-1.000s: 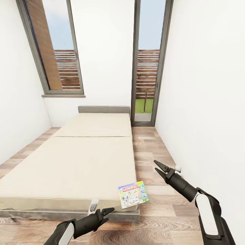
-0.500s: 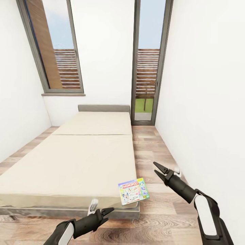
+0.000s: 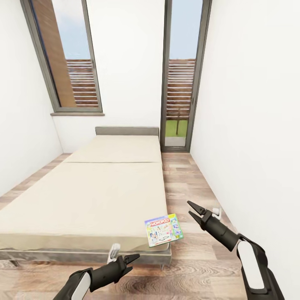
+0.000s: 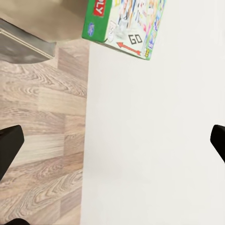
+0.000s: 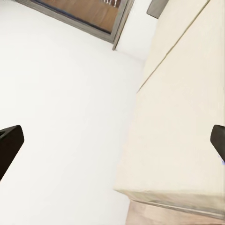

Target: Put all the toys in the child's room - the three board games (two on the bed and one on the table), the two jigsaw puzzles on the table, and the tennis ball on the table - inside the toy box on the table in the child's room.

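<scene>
We face the bed (image 3: 96, 187) from its near end, with a strip of wood floor (image 3: 187, 183) running along its right side to the far glass door (image 3: 180, 79); the white right wall (image 3: 250, 125) bounds that strip. The board game (image 3: 163, 230) lies at the bed's near right corner, overhanging the edge toward the floor. Its cover reads "MONOPOLY", and the left wrist view shows "GO" with a red arrow. Our left gripper (image 3: 130, 262), jaws parted and holding nothing, hovers near the bed's foot, left of the box. Our right gripper (image 3: 195, 211), also parted and holding nothing, hangs over the floor strip just right of the box.
</scene>
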You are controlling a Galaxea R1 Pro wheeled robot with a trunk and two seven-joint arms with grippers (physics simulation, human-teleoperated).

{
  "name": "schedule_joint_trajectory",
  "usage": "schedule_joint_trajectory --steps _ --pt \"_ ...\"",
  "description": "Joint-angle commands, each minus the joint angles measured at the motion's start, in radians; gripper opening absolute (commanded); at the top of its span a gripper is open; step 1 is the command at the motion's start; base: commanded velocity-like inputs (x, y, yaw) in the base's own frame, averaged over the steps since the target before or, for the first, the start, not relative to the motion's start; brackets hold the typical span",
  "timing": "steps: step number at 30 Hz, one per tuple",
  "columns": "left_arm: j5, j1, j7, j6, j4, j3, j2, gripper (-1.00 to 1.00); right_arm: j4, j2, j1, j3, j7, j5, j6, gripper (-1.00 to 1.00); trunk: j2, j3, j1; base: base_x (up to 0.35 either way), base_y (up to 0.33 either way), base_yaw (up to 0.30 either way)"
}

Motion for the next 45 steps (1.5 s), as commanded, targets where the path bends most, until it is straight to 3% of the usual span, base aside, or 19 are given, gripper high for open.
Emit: schedule_joint_trajectory --steps 1,13,45 --pt "0.000 -0.001 -0.003 0.007 0.000 0.005 -0.001 1.00 0.009 0.001 -0.001 -0.003 0.003 0.001 0.001 1.00 -0.008 -0.004 0.004 0.000 0.000 0.000" --pt "0.000 -0.001 -0.003 0.027 0.000 0.005 0.004 1.00 0.093 -0.009 -0.001 -0.002 0.000 0.000 -0.084 1.00 -0.092 -0.042 0.050 0.000 0.000 0.000" --pt "0.000 0.000 -0.001 0.024 0.001 0.004 0.001 1.00 0.097 -0.014 -0.002 -0.014 0.003 0.001 -0.083 1.00 -0.316 -0.142 0.172 0.000 0.000 0.000"
